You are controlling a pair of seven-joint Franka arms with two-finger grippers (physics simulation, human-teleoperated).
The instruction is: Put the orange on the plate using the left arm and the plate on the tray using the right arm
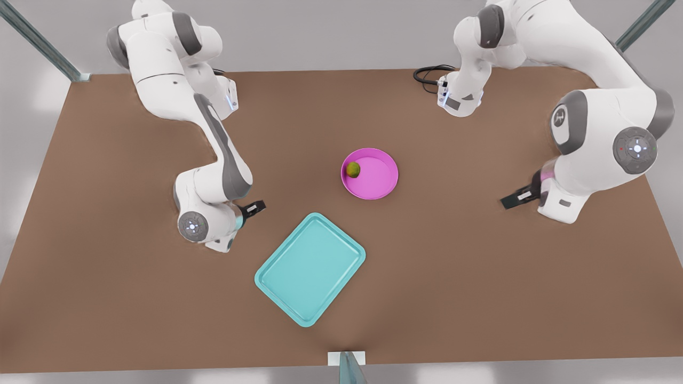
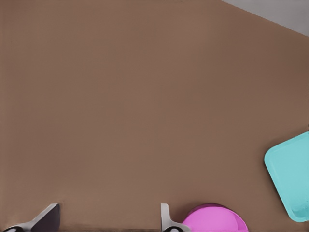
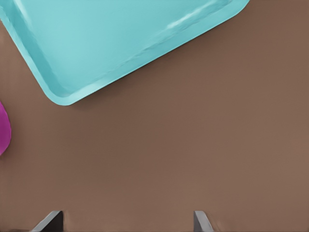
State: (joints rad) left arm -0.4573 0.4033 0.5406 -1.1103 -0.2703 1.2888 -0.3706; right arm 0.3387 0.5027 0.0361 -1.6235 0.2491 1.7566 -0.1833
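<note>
The tray (image 1: 310,269) lies nearest on the brown counter (image 1: 480,277), set askew. Beyond it sits the plate (image 1: 373,178), apart from the tray, with the orange (image 1: 352,169) inside near the rim toward the front view's left. The right gripper (image 1: 256,208), at the front view's left, hovers beside the tray, fingers (image 3: 48,221) spread wide and empty. The left gripper (image 1: 509,201), opposite, hangs near the plate, fingers (image 2: 46,220) likewise wide apart, holding nothing.

Bare table (image 1: 480,266) is lying open around the plate (image 1: 376,181) on its far and right sides, while the tray (image 1: 309,269) is blocking the near-left approach, just beside it.
</note>
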